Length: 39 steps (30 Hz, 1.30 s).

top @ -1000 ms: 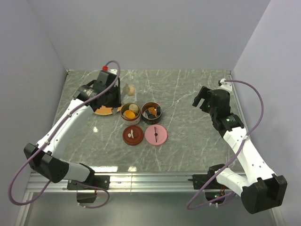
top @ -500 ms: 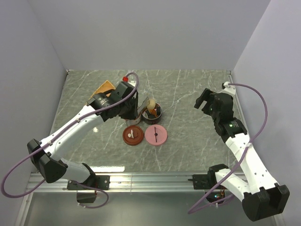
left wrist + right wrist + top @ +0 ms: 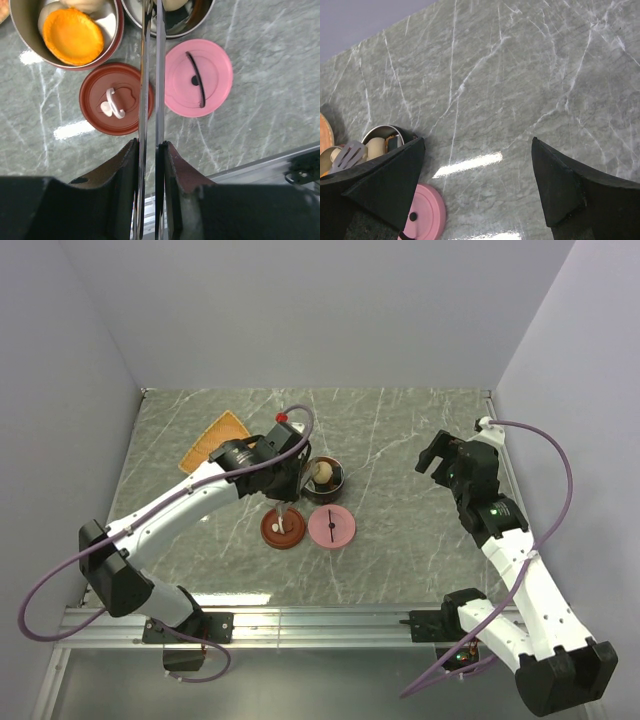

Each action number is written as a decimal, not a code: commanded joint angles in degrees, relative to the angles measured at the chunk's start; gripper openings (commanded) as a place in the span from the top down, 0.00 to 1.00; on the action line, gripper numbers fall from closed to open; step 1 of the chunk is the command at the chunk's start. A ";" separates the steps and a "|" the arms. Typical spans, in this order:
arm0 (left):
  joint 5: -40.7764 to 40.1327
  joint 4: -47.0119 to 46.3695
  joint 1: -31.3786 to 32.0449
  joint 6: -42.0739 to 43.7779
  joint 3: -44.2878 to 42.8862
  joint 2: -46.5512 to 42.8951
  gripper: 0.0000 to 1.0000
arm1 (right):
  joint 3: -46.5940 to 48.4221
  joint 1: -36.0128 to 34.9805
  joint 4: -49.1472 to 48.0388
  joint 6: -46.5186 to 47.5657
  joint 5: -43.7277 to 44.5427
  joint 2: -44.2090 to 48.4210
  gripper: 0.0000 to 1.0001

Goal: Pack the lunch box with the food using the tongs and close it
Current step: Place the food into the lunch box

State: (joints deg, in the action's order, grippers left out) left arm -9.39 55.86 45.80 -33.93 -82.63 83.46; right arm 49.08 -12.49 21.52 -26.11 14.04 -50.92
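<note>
The left pincer (image 3: 149, 145) squeezes the tongs (image 3: 150, 75), which point straight ahead over the tin (image 3: 180, 31) behind the pink lid (image 3: 199, 77). The right pincer (image 3: 477, 165) is wide, well apart.

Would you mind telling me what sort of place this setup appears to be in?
Probably a robot lab test cell, not a kitchen: plain walls box in a marble-patterned table, and the left arm and right arm are bolted to an aluminium rail.
</note>
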 commanded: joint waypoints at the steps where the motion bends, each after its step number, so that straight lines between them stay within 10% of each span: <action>1: -4.14 1.70 1.04 -1.22 -3.67 1.44 0.72 | -0.56 -0.08 -0.25 0.18 1.07 1.43 0.07; 21: -5.73 5.23 3.24 -1.84 -6.75 3.90 0.71 | -0.04 0.01 -0.86 1.50 0.55 0.12 0.07; 39: -9.60 6.37 5.61 -1.75 -14.13 4.96 0.47 | 0.40 -0.08 -1.21 1.94 0.11 -1.03 0.07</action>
State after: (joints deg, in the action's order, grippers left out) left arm -16.45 62.41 50.74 -35.40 -92.82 89.43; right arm 49.04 -12.49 21.82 -24.60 13.96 -51.96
